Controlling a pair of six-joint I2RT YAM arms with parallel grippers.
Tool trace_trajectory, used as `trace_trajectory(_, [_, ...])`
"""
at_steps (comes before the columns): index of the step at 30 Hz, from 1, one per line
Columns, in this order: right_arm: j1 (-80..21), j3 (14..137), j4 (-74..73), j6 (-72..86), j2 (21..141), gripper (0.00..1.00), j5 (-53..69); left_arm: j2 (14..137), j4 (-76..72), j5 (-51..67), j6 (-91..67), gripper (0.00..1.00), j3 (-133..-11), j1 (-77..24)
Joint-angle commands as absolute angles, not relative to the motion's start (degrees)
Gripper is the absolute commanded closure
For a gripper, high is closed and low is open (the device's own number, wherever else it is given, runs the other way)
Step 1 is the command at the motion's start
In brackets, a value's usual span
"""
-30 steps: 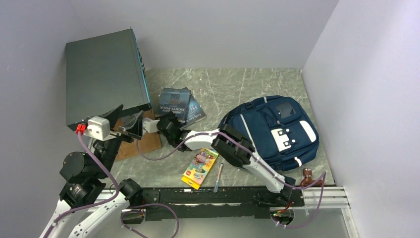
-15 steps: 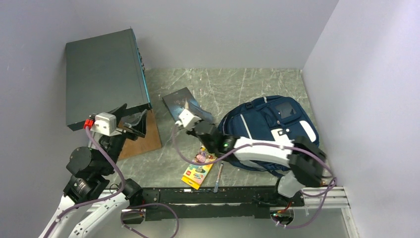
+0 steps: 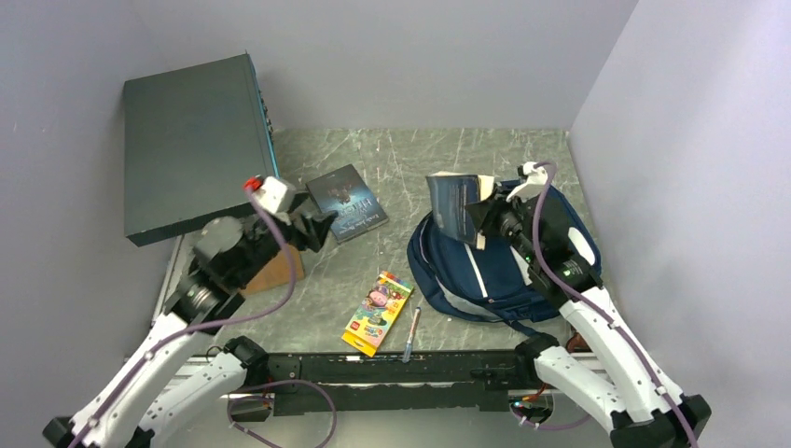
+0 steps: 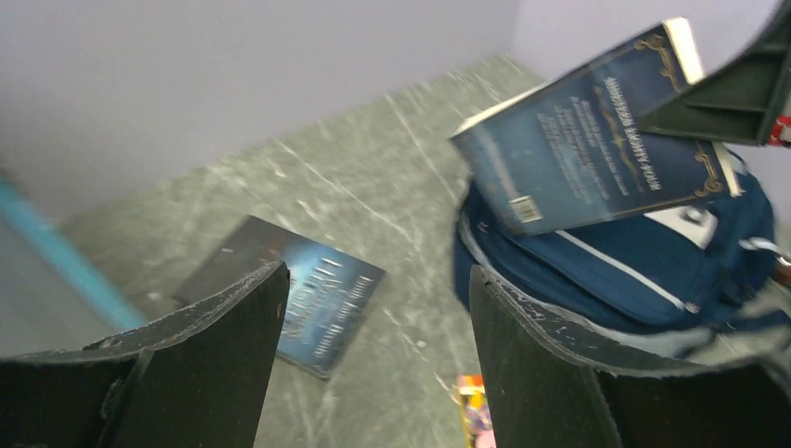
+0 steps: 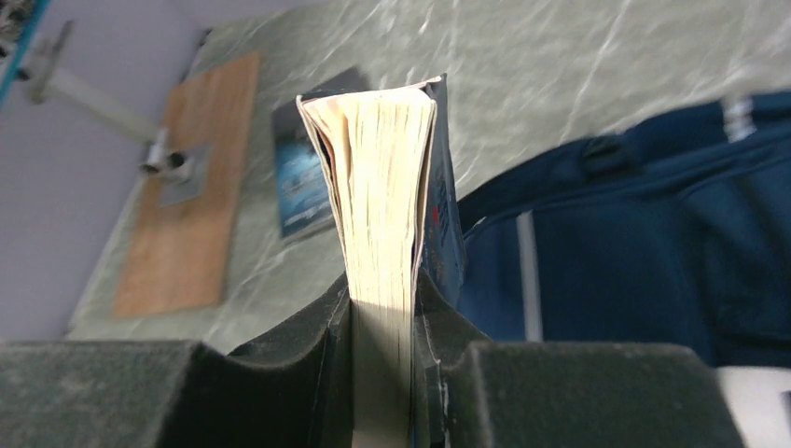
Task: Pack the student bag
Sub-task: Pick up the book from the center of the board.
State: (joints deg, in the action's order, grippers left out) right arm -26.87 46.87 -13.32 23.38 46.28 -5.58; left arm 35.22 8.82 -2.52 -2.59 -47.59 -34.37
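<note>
Green marble table (image 3: 420, 159) shows packing barely begun: the right gripper (image 5: 382, 313) pinches one book (image 3: 454, 207) above the bag (image 3: 522, 280) at right centre, perhaps unzipped; left gripper (image 4: 378, 275) spread, empty; another book (image 3: 347, 201), crayons (image 3: 377, 313) and pen (image 3: 411, 334) not yet packed

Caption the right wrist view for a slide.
Right claw clamps a paperback edge-on above the navy student bag.

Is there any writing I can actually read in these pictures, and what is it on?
Nothing reads clearly.
Held book: gold print and a barcode patch, too blurred.
Book on the table: pale title, too small.
Yellow box: colourful print, too small.
Backpack: no writing visible.
</note>
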Motion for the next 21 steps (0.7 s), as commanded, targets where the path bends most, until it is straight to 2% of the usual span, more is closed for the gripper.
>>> trace_trajectory(1, [-19.5, 50.1, -13.7, 36.9, 44.5, 1.00, 22.7, 44.2, 6.8, 18.0, -11.1, 0.25, -52.3, -33.1])
trace_trajectory(5, [-14.5, 50.3, -11.0, 49.6, 44.0, 1.00, 28.6, 49.8, -0.2, 29.4, -20.6, 0.30, -51.7, -33.2])
trace_trajectory(8, [-13.7, 48.8, -7.8, 58.5, 44.8, 1.00, 28.0, 52.4, -6.6, 35.0, -23.2, 0.23, -50.6, -35.1])
trace_trajectory(10, [-13.7, 48.2, -5.4, 61.8, 46.0, 1.00, 27.2, 54.6, -1.8, 33.3, -18.1, 0.22, -54.4, -39.8])
trace_trajectory(14, [-13.7, 49.1, -6.1, 65.7, 48.4, 1.00, 26.3, 59.4, 12.5, 15.1, -1.9, 0.22, -65.6, -55.7])
trace_trajectory(19, [-13.7, 47.8, -3.4, 74.2, 47.0, 1.00, 24.8, 62.8, 12.4, -7.8, 13.6, 0.19, -66.5, -66.6])
trace_trajectory(21, [-13.7, 47.1, -3.1, 77.4, 46.0, 1.00, 24.4, 64.7, 10.7, -15.3, 21.0, 0.13, -65.2, -69.8])
